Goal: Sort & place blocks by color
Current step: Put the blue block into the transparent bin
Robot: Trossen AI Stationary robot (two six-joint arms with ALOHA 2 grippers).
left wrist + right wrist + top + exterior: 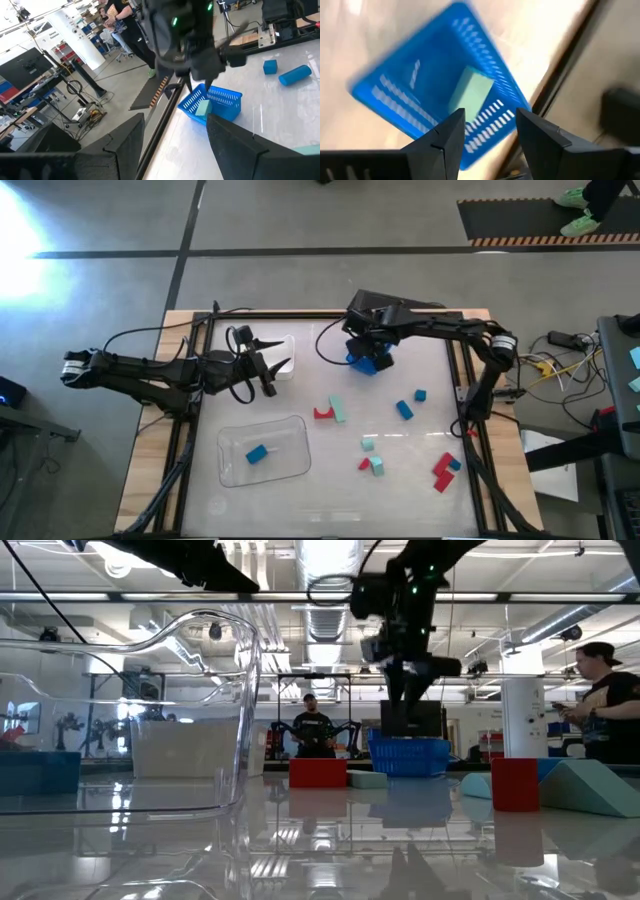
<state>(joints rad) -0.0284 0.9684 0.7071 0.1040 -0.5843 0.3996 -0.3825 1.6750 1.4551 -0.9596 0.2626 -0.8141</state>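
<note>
Blocks lie mostly in the lower right of the high view, and that decides which arm serves them. The right claw (372,348) hangs with its fingers spread and nothing between them, just above the blue basket (367,362) at the table's (330,498) upper middle; its wrist view shows a mint block (476,90) already lying inside the basket. Outward and below it in the frame sit a red block (322,414) touching a teal one (339,410), then two blue blocks (404,409), then a red cluster (442,472) near the lower right. The left claw (262,372), also spread and empty, waits by the white tray (284,356), above the clear tray (295,428) holding one blue block (257,454). I judge the right arm nearer the loose blocks.
</note>
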